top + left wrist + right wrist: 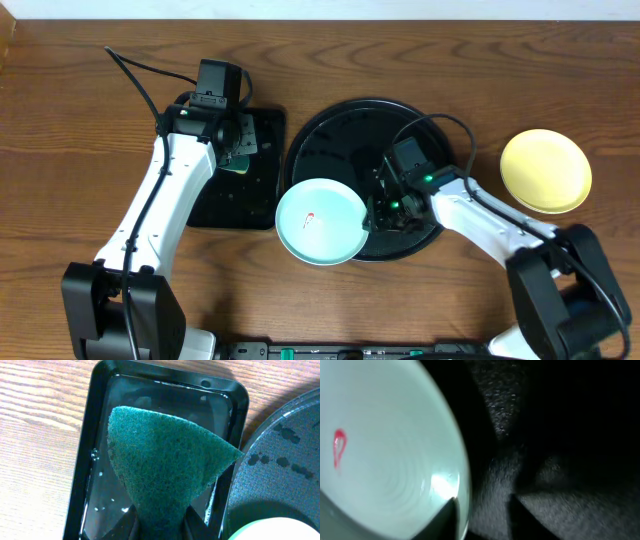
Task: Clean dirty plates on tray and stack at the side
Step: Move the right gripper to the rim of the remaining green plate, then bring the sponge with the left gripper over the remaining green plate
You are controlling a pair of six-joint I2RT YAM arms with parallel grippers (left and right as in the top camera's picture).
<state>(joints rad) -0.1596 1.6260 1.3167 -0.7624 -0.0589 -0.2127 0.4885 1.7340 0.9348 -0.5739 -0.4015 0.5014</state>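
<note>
Two plates show from overhead. One pale mint plate [318, 222] has a small red smear [314, 218] near its middle. It sits across the near-left rim of the round black tray [340, 130], part of it over the tray and part over the table [80, 120]. Whether it rests on the rim or is lifted off it cannot be told. The right hand [375, 212] is closing on this plate's right edge. In the right wrist view the pale rim passes between its dark fingers [445, 519], with the tray's speckled black floor behind. The tray's gloss carries scattered droplets, and most of its floor is bare. A yellow plate [545, 170] lies on the table to the right, well apart from the tray and near the table's right side. To the left, just beside the round tray, is a smaller rectangular black tray [225, 205], wet and beaded with water. The left hand [238, 150] hangs over it, clamped on a dark green scouring pad [165, 465] that fans out wide from between the fingers. The table is brown wood with a long grain. It lies open along the far edge and at the far left, and a narrower strip lies open in front of the trays.
</note>
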